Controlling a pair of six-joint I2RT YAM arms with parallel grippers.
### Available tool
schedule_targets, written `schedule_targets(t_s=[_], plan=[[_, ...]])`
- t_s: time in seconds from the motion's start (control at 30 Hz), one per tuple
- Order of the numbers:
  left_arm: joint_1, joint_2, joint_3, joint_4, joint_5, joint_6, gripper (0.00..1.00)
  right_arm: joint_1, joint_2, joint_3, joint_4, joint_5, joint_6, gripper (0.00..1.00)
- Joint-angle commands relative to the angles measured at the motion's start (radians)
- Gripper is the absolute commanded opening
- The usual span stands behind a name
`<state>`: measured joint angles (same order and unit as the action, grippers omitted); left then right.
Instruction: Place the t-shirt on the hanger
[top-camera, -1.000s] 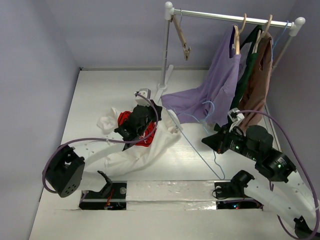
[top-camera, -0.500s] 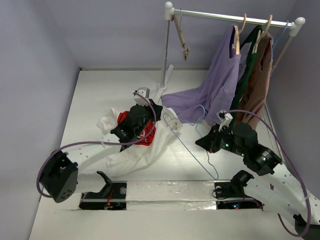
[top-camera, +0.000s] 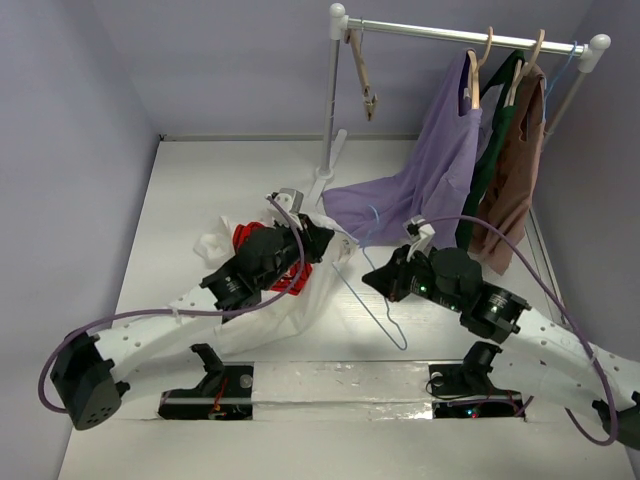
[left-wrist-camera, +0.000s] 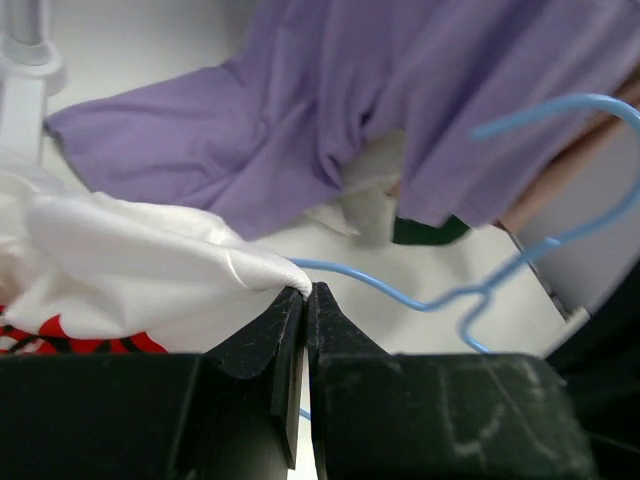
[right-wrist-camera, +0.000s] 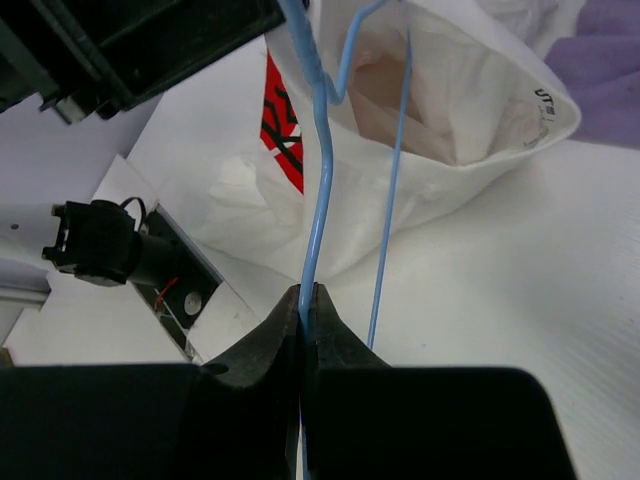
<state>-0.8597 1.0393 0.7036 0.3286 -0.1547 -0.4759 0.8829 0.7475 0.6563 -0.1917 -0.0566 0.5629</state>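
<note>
The white t-shirt (top-camera: 262, 305) with a red print lies crumpled at the table's centre-left. My left gripper (top-camera: 320, 233) is shut on a fold of its white fabric near the neck (left-wrist-camera: 160, 265), with its tips (left-wrist-camera: 307, 290) pinching the edge. My right gripper (top-camera: 372, 279) is shut on the light-blue wire hanger (top-camera: 368, 312); its tips (right-wrist-camera: 308, 290) clamp one wire (right-wrist-camera: 322, 190). The hanger's far end reaches into the t-shirt's open neck (right-wrist-camera: 455, 110). The hanger's hook shows in the left wrist view (left-wrist-camera: 520, 260).
A white clothes rack (top-camera: 335, 100) stands at the back. On it hang a purple shirt (top-camera: 440, 150) that trails onto the table, dark green (top-camera: 492, 150) and brown (top-camera: 515, 170) garments, and a bare wooden hanger (top-camera: 362, 75). The purple cloth (left-wrist-camera: 300, 120) lies just beyond my left fingers.
My right gripper has carried the hanger left, towards the t-shirt. My left arm has risen, with the white fabric still in its gripper.
</note>
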Motion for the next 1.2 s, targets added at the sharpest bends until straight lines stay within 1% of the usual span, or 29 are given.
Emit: schedule_targets(t_s=[0.0, 0.03, 0.1, 0.13, 0.2, 0.23, 0.27, 0.33, 0.37, 0.47, 0.5, 0.57, 0.63, 0.7, 0.73, 0.8, 0.83, 0.9, 0.93, 0.97, 1.0, 1.03, 1.1, 1.17], plan=[[-0.097, -0.091, 0.103, -0.072, -0.083, 0.023, 0.0, 0.088, 0.004, -0.004, 0.236, 0.212, -0.017, 0.0], [-0.108, -0.12, 0.109, -0.106, -0.097, 0.023, 0.0, 0.105, 0.027, -0.006, 0.265, 0.236, -0.027, 0.0], [-0.119, -0.14, 0.123, -0.125, -0.077, 0.023, 0.0, 0.139, 0.061, -0.007, 0.346, 0.268, -0.058, 0.0], [-0.119, -0.148, 0.129, -0.138, -0.065, 0.026, 0.0, 0.163, 0.106, -0.009, 0.412, 0.265, -0.063, 0.0], [-0.119, -0.147, 0.143, -0.151, -0.031, 0.026, 0.0, 0.174, 0.162, -0.018, 0.495, 0.244, -0.064, 0.0], [-0.13, -0.139, 0.161, -0.158, -0.017, 0.026, 0.0, 0.174, 0.193, -0.029, 0.573, 0.241, -0.069, 0.0], [-0.142, -0.137, 0.174, -0.166, -0.006, 0.026, 0.0, 0.174, 0.255, -0.032, 0.607, 0.245, -0.077, 0.0], [-0.163, -0.139, 0.203, -0.19, -0.011, 0.026, 0.0, 0.174, 0.314, -0.03, 0.668, 0.253, -0.104, 0.0], [-0.173, -0.143, 0.211, -0.197, -0.016, 0.033, 0.0, 0.174, 0.358, -0.023, 0.73, 0.247, -0.116, 0.0], [-0.187, -0.157, 0.246, -0.23, -0.006, 0.043, 0.0, 0.174, 0.41, -0.011, 0.852, 0.181, -0.173, 0.0], [-0.196, -0.157, 0.257, -0.243, 0.016, 0.052, 0.0, 0.165, 0.435, 0.008, 0.868, 0.149, -0.193, 0.0], [-0.196, -0.15, 0.301, -0.275, 0.062, 0.062, 0.0, 0.154, 0.454, 0.023, 0.925, 0.132, -0.213, 0.0], [-0.219, -0.151, 0.327, -0.295, 0.069, 0.071, 0.0, 0.116, 0.467, 0.026, 0.974, 0.106, -0.215, 0.0], [-0.228, -0.157, 0.332, -0.309, 0.07, 0.08, 0.0, 0.085, 0.467, 0.011, 1.058, 0.078, -0.196, 0.0], [-0.228, -0.16, 0.336, -0.327, 0.067, 0.085, 0.0, 0.062, 0.463, 0.006, 1.102, 0.077, -0.19, 0.0], [-0.228, -0.162, 0.336, -0.371, 0.008, 0.08, 0.0, 0.053, 0.457, -0.003, 1.146, 0.083, -0.184, 0.0], [-0.228, -0.171, 0.329, -0.39, -0.017, 0.074, 0.13, 0.053, 0.451, -0.021, 1.193, 0.086, -0.185, 0.0], [-0.228, -0.185, 0.315, -0.392, -0.097, 0.066, 0.32, 0.053, 0.443, -0.05, 1.241, 0.104, -0.187, 0.0], [-0.228, -0.206, 0.297, -0.373, -0.12, 0.063, 0.45, 0.053, 0.438, -0.088, 1.291, 0.112, -0.176, 0.0], [-0.228, -0.215, 0.289, -0.356, -0.144, 0.06, 0.49, 0.053, 0.429, -0.102, 1.304, 0.121, -0.172, 0.0], [-0.228, -0.219, 0.29, -0.34, -0.198, 0.063, 0.52, 0.053, 0.428, -0.113, 1.31, 0.136, -0.17, 0.0], [-0.228, -0.211, 0.312, -0.321, -0.219, 0.072, 0.55, 0.053, 0.428, -0.122, 1.318, 0.139, -0.163, 0.0], [-0.228, -0.191, 0.348, -0.303, -0.34, 0.097, 0.55, 0.053, 0.428, -0.142, 1.338, 0.135, -0.156, 0.0], [-0.207, -0.159, 0.393, -0.287, -0.403, 0.097, 0.56, 0.053, 0.42, -0.153, 1.339, 0.129, -0.15, 0.0]])
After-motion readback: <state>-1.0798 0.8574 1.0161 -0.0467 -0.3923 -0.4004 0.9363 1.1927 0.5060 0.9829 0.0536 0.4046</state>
